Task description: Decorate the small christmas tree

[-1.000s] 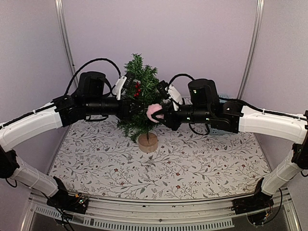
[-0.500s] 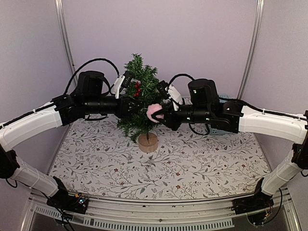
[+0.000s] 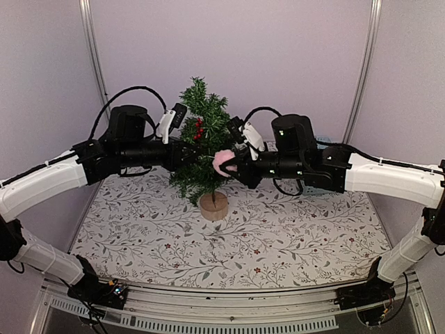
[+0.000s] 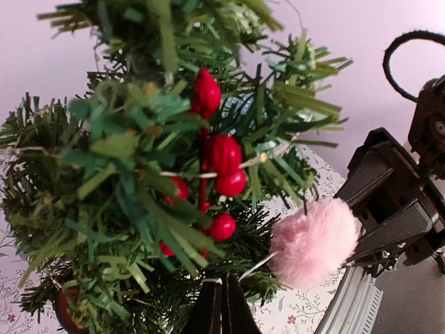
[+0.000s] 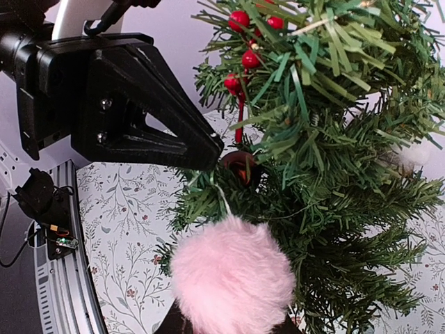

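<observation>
Small christmas tree [image 3: 201, 136]: upright on its pale wooden stump [image 3: 213, 205], at the far middle of the floral tablecloth [image 3: 292, 240], between the 2 arms.
Left gripper [image 4: 221, 287]: reaches into the tree's left side at mid height. Its 2 fingers are pressed together with no gap showing, and the thread loop [image 5: 221, 198] of the pom-pom runs into their tips.
Right gripper [image 3: 233, 165]: meets the tree's right side at about the same height, tips facing the left gripper. Its fingers are closed around the pink pom-pom [image 5: 233, 278], which sits between them and hides most of both tips in the right wrist view.
Pink pom-pom, position: just outside the lower right branches, touching the foliage. Its thread loop rises towards the left fingertips.
Red berries [image 4: 224, 156]: a cluster on a red stem among the upper branches, above the pom-pom and apart from both grippers.
Dark brown bauble [image 5: 240, 167]: tucked in the needles just below the left fingertips, beside the thread loop.
</observation>
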